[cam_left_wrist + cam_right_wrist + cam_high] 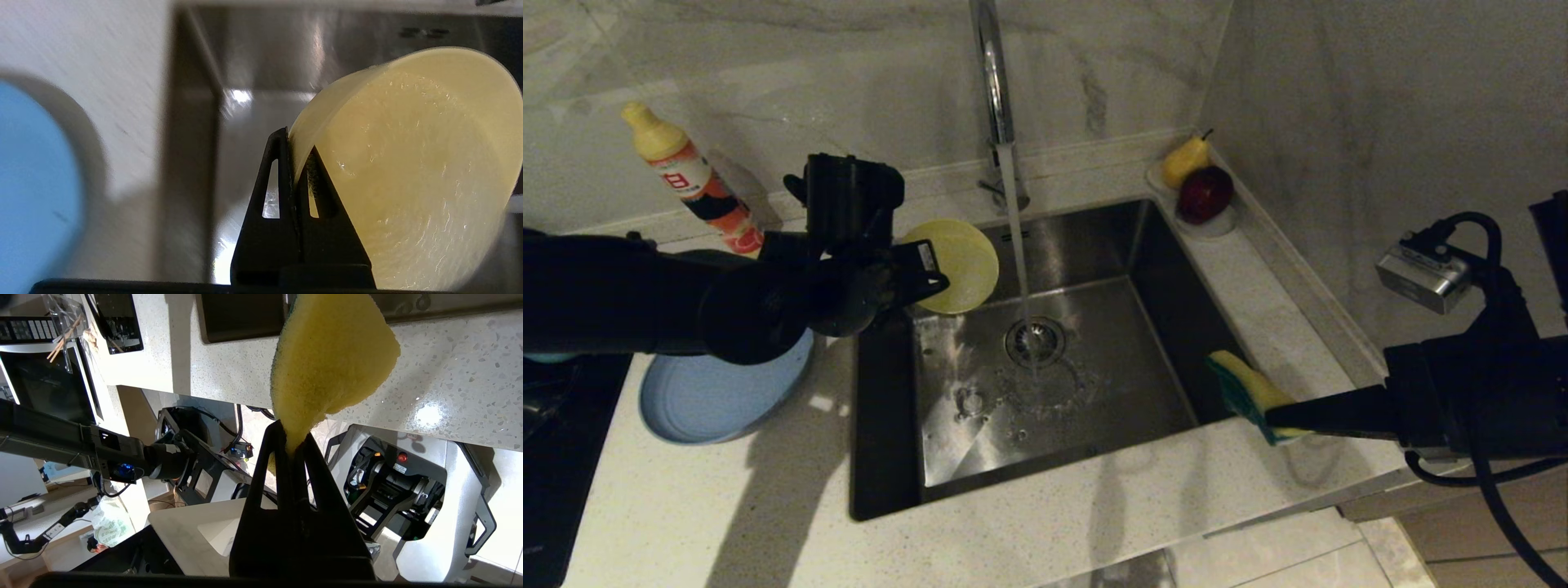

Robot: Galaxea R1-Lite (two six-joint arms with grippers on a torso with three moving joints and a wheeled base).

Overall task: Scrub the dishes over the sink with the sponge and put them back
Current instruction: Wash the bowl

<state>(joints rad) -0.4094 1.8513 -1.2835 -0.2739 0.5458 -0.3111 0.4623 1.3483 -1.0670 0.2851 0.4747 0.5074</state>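
Over the square steel sink's (pixel 1054 343) far-left corner, the left gripper (pixel 927 273) clamps the pale yellow round bowl's (pixel 960 265) rim; the right gripper (pixel 1278 416) pinches the squashed yellow sponge (pixel 1250 392) over the sink's right edge. Scrubbing looks unstarted; the flat light-blue plate (pixel 711 400) waits on the counter.

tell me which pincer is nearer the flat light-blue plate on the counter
Left. The left pincer, shut on the pale yellow round bowl, hangs just beyond the flat light-blue plate; the right pincer, shut on the sponge, is across the sink.

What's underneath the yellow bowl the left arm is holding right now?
The sink lies below the yellow bowl, which the left gripper clamps by its rim at the basin's back left corner. The bowl and gripper hide the steel directly beneath.
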